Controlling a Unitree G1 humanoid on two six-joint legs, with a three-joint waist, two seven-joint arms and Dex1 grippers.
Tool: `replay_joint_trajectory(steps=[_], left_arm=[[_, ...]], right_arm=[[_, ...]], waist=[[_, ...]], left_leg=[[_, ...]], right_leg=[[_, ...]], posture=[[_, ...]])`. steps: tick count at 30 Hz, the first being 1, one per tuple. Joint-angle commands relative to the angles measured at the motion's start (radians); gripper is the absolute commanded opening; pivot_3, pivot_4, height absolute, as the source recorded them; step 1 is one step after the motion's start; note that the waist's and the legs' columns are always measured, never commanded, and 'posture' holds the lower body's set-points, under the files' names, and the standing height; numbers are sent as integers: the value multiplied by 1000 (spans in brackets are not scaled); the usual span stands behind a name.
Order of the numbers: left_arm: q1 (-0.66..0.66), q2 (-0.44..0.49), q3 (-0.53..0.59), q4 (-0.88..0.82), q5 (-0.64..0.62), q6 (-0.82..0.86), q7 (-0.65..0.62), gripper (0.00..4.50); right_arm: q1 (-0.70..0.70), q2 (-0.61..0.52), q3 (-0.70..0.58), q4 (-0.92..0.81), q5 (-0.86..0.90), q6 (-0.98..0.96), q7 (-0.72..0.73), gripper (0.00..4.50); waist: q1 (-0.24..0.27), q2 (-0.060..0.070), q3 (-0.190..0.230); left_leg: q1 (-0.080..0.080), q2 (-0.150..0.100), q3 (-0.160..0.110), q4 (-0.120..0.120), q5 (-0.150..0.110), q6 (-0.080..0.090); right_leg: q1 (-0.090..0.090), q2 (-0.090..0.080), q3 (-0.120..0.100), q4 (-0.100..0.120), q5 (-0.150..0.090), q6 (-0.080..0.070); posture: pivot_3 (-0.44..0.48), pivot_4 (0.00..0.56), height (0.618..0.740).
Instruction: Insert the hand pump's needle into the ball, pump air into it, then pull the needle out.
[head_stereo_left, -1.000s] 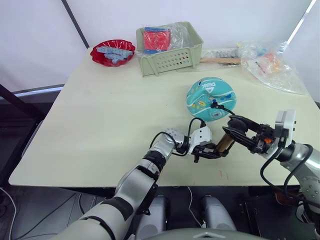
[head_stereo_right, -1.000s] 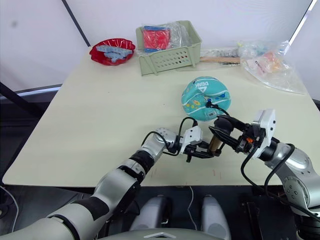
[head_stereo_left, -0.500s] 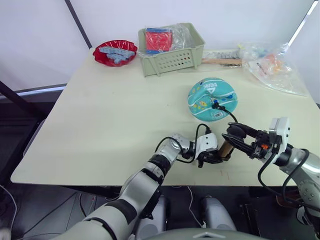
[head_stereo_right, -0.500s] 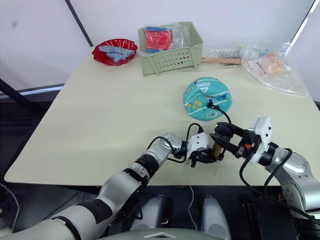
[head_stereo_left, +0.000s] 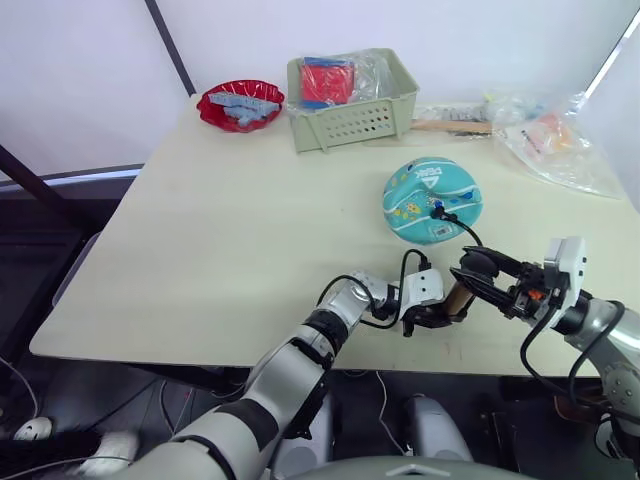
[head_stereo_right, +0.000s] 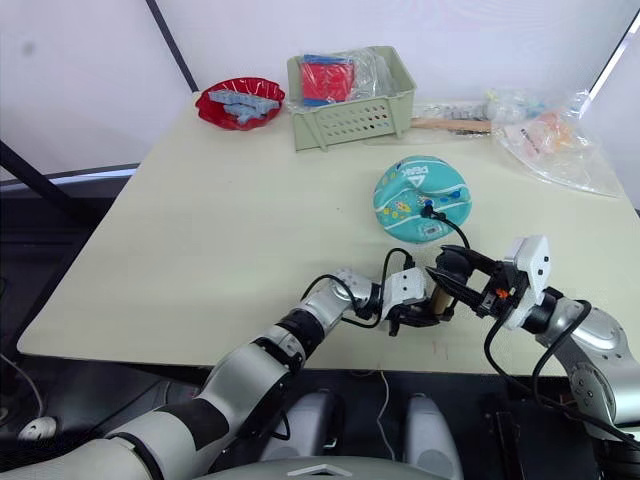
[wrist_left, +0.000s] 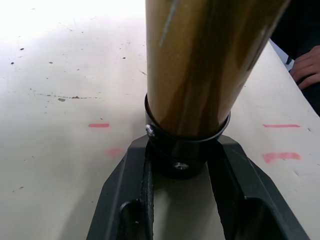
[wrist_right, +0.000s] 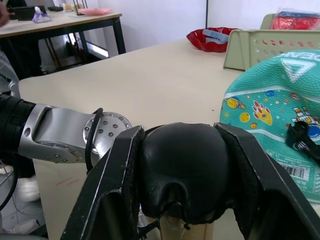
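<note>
Desk: pale cream desk (head_stereo_left: 220, 220) stood before white walls, with faint red marks near its front edge.
Ball: the teal ball (head_stereo_left: 433, 199) with white seams and cartoon prints rested on the desk, looking somewhat soft and dented on top. It served as the landmark for everything below.
Needle: a small black fitting (head_stereo_left: 439, 212) sat against the ball's near side. The pin itself was too small to make out.
Hose: a thin black hose (head_stereo_left: 468, 234) curved from that fitting toward the pump, nearer the front edge than the ball.
Hand pump: the gold-bronze hand pump (head_stereo_left: 456, 298) lay in front of the ball, close to the desk's front edge, held between both arms.
Left end effector: the left end effector (head_stereo_left: 428, 316) was clenched around the pump's black end cap (wrist_left: 185, 152), one finger (wrist_left: 127, 197) on each side, at the end farther from the ball.
Right end effector: the right end effector (head_stereo_right: 450, 275) was clamped on the pump's rounded black handle (wrist_right: 184, 167), between the ball and the left end effector.
Basket: a pale green basket (head_stereo_left: 355, 88) holding a red packet in clear plastic stood well behind the ball.
Bowl: a red bowl (head_stereo_left: 240, 105) with pale blue pieces sat beside the basket, on the side away from the ball.
Bags: clear plastic bags (head_stereo_left: 555, 140) lay behind and to the right of the ball.
Wooden-handled tool: it (head_stereo_left: 450, 125) lay behind the ball, between the basket and the bags.
</note>
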Motion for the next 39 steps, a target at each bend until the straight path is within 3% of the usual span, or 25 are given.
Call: replay_joint_trajectory(steps=[1,14,25,30,39], left_arm=[[13,12,-15,42,36,45,41,1095],[23,17,-29,57,42,47,43,1095],[48,18,-41,41,45,42,30,1095],[57,17,-43,36,45,41,28,1095],[59,13,-45,39,44,35,24,1095]], right_arm=[[-43,-27,-87,-79,82,31,-28,1721],[-207,-206,-322,-138,408,250,-156,1721],[-364,-373,-464,-50,683,397,-257,1721],[-366,-373,-448,-48,671,420,-254,1721],[-133,-258,-299,-89,419,351,-183,1721]], waist=[[0,0,0],[-2,0,0],[-1,0,1],[0,0,1],[-1,-4,-1]], left_leg=[[0,0,0,0,0,0],[-1,1,-2,0,0,0],[-3,1,-3,0,0,0],[-3,1,-3,0,0,0],[-2,1,-4,-1,0,1]], right_leg=[[0,0,0,0,0,0],[0,-2,-3,0,0,0],[-1,-4,-4,0,0,0],[-1,-5,-4,0,0,0],[1,-5,-6,-1,0,0]], posture=[[0,150,738],[0,150,738],[0,150,738],[0,150,738],[0,150,738]])
